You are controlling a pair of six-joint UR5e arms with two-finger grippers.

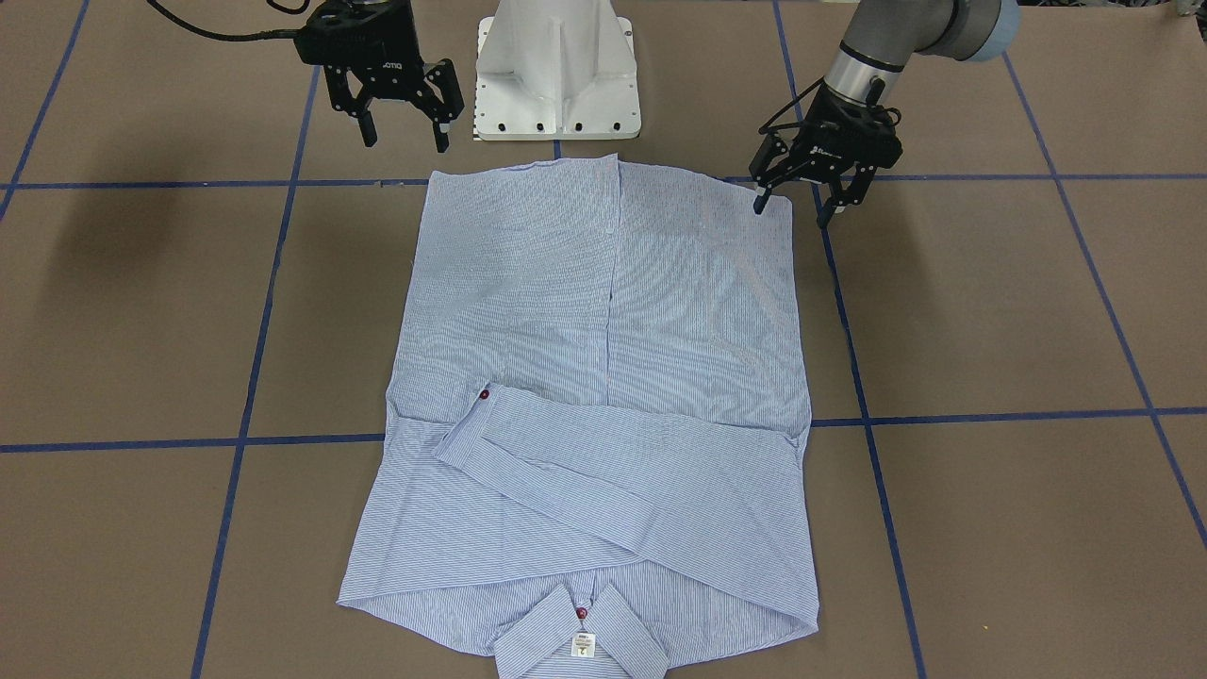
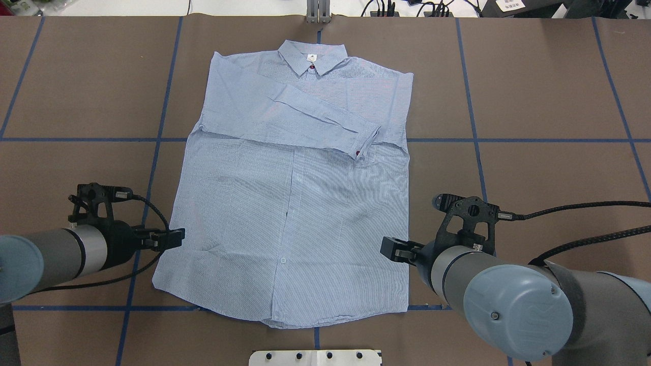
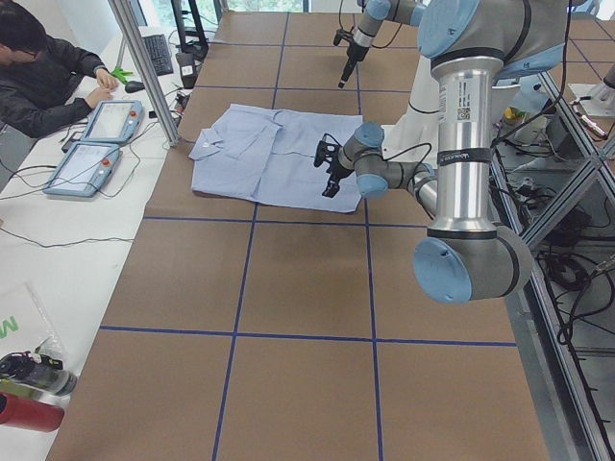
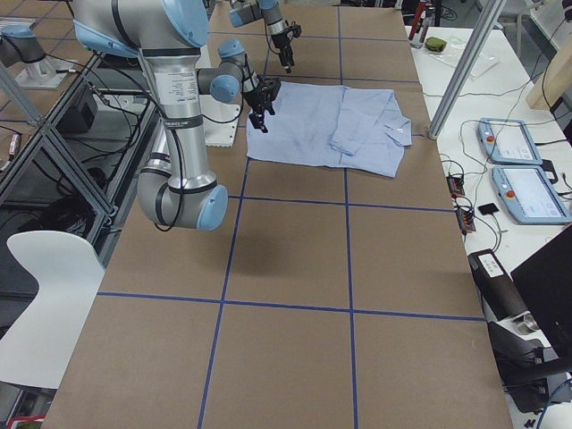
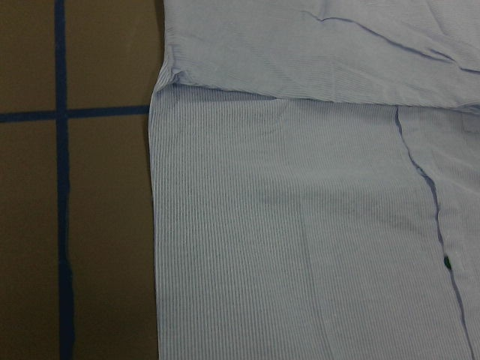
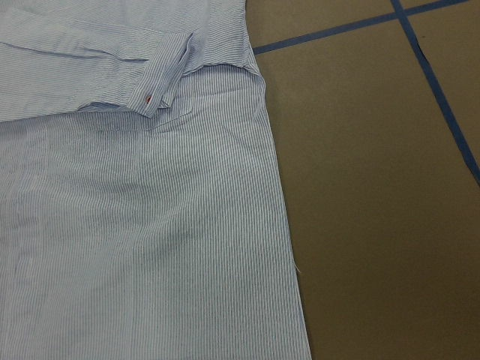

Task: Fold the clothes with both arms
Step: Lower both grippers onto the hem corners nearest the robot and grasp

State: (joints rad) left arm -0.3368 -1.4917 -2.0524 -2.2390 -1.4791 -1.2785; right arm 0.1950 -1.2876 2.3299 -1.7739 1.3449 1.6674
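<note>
The light blue striped shirt (image 1: pixel 603 377) lies flat and front up on the brown table (image 2: pixel 534 101), collar (image 2: pixel 312 57) far from me. Its sleeves are folded across the chest, with a red cuff button (image 1: pixel 484 394) showing. My left gripper (image 1: pixel 792 209) is open, its jaws just above the hem-side corner on my left; in the overhead view it (image 2: pixel 170 239) sits at the shirt's left edge. My right gripper (image 1: pixel 405 140) is open and empty, hovering higher by the other hem corner, at the shirt's right edge (image 2: pixel 394 249). Both wrist views show only shirt cloth (image 5: pixel 300 225) (image 6: pixel 135 225) and table; no fingers show.
The white pedestal base (image 1: pixel 556 66) stands just behind the hem. Blue tape lines (image 1: pixel 943 415) cross the table. In the exterior left view an operator (image 3: pixel 48 77) sits past the far table edge with two tablets (image 3: pixel 96 144) beside a metal post (image 3: pixel 144 67).
</note>
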